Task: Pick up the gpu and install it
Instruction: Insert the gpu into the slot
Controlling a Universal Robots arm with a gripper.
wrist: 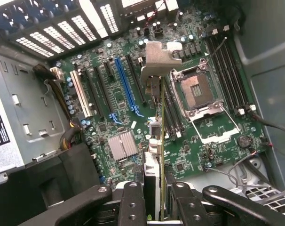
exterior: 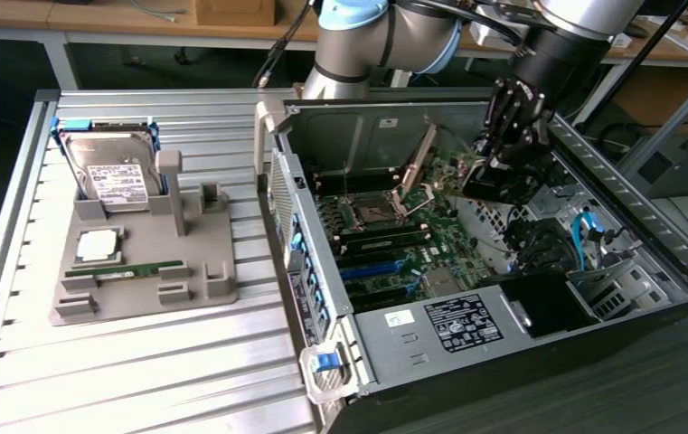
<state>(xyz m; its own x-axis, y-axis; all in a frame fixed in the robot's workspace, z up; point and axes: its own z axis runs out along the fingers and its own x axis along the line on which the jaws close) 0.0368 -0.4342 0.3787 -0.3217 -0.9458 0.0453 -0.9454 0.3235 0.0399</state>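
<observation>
The gpu [exterior: 485,183] is held inside the open computer case [exterior: 319,298], clamped between the black fingers of the pincer [exterior: 503,155] and hanging over the green motherboard [exterior: 404,244]. In the wrist view the gpu [wrist: 155,127] is seen edge-on as a thin strip ending in a bent silver bracket [wrist: 156,59]. The pincer [wrist: 156,190] is pressed against both of its faces. The card's faces are hidden at this angle, and whether its edge meets a slot cannot be told. A long blue slot [wrist: 126,87], a finned silvery heat sink [wrist: 122,145] and a square metal-framed processor socket [wrist: 199,92] are carried by the board.

In the exterior view, a grey moulded holder [exterior: 199,280] rests on the ribbed metal table [exterior: 138,380] at 9 o'clock of the case. A labelled silver hard drive [exterior: 115,172] stands upright at its 12 o'clock end. A slim green memory stick [exterior: 127,268] and a square silver chip [exterior: 98,242] lie in its recesses. The arm is cut off at 12 o'clock.
</observation>
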